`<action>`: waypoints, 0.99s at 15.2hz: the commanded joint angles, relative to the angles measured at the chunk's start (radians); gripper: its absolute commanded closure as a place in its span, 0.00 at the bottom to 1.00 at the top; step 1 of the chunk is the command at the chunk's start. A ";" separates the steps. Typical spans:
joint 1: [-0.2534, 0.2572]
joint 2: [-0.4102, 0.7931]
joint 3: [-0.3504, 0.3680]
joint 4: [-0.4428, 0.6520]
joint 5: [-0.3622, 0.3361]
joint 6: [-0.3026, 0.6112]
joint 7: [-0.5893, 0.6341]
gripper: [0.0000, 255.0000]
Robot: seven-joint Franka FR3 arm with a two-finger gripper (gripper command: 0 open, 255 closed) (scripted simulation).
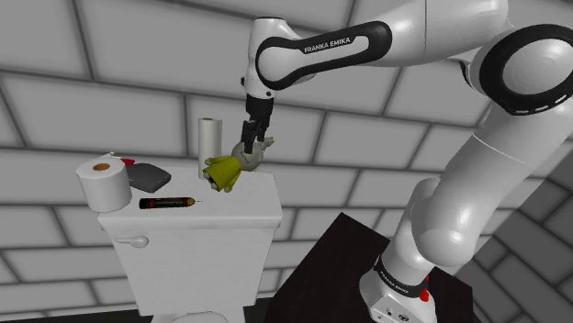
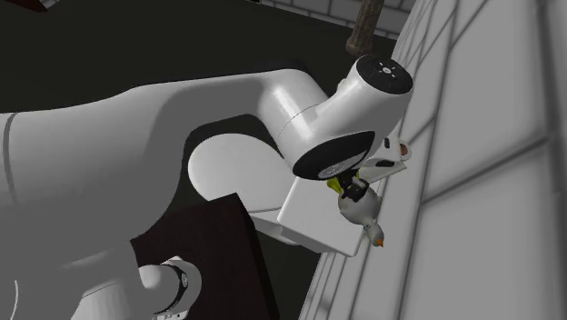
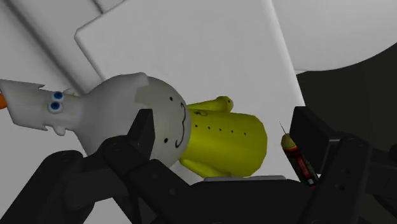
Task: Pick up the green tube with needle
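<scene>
The tube with needle (image 1: 167, 202) is a thin dark stick with red and green marks, lying flat on the white toilet tank lid (image 1: 248, 216). My black gripper (image 1: 250, 147) hangs to its right in the shoulder view, above a yellow-green toy (image 1: 223, 172) and a white duck-like toy (image 1: 254, 152). In the wrist view the gripper (image 3: 226, 124) is open. The white toy (image 3: 114, 111) and yellow-green toy (image 3: 226, 143) lie between the fingers. The tube (image 3: 298, 156) shows just inside the right finger (image 3: 312, 133), needle pointing away.
A toilet paper roll (image 1: 104, 183) and a dark red-and-black object (image 1: 147, 174) sit at the lid's left end in the shoulder view. An upright white roll (image 1: 211, 138) stands at the back against the tiled wall. The dark stand (image 1: 349, 257) is at lower right.
</scene>
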 commanded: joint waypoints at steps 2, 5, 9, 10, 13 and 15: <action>0.020 0.095 0.015 0.051 0.012 0.040 -0.050 0.00; 0.039 0.192 0.033 0.119 0.021 0.064 -0.095 0.00; 0.062 0.318 0.062 0.218 0.027 0.086 -0.150 0.00; 0.068 0.349 0.069 0.244 0.027 0.090 -0.163 0.00; 0.087 0.442 0.091 0.326 0.023 0.096 -0.200 0.00; 0.101 0.504 0.106 0.383 0.019 0.097 -0.223 0.00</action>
